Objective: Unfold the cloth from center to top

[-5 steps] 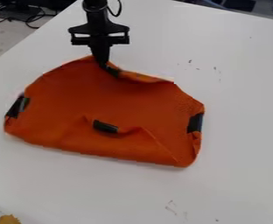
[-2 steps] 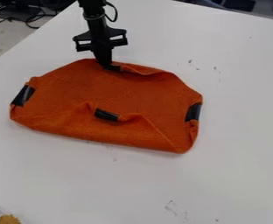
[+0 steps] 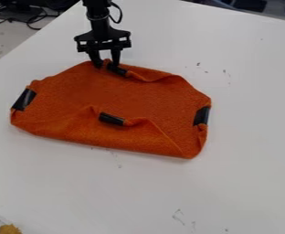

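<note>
On the white tabletop [image 3: 163, 187], the orange cloth [image 3: 114, 96] lies mid-left, lower edge folded up, sitting farther up than at first. The black gripper [image 3: 106, 65] has since parted its fingers, releasing the cloth's top edge; its base is cut off. A yellow object [image 3: 9, 229], partly cropped, occupies the near-left corner.

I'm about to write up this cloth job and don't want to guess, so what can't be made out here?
All in the camera view:
- Underside of the orange cloth: hidden by its own upper surface.
- Inside of its folded near edge: hidden by the overlapping fabric.
- Whether the gripper touches the cloth: too small to tell.
- Yellowish thing, lower left: cut off by the bottom edge.
</note>
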Robot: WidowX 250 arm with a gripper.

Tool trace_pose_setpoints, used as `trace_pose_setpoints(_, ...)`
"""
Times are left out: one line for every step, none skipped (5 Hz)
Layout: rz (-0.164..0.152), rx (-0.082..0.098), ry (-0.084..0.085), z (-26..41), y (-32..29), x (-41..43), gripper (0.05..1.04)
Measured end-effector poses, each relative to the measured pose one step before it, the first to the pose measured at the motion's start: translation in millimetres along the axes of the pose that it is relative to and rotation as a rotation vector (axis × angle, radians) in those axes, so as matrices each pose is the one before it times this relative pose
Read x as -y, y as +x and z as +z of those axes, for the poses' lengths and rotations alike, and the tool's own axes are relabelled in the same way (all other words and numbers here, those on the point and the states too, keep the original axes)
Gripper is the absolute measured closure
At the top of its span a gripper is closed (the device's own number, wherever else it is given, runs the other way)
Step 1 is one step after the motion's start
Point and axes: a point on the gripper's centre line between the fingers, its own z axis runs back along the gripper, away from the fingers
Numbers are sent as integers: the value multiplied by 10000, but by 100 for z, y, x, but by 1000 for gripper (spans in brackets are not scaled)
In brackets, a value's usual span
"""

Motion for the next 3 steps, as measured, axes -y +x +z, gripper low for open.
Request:
trace_pose_setpoints(-459,342,171,1330,1114,789,99)
trace_pose_setpoints(-827,108,379,570,23,500,81)
trace_pose_setpoints(-519,741,150,4158,998,255,82)
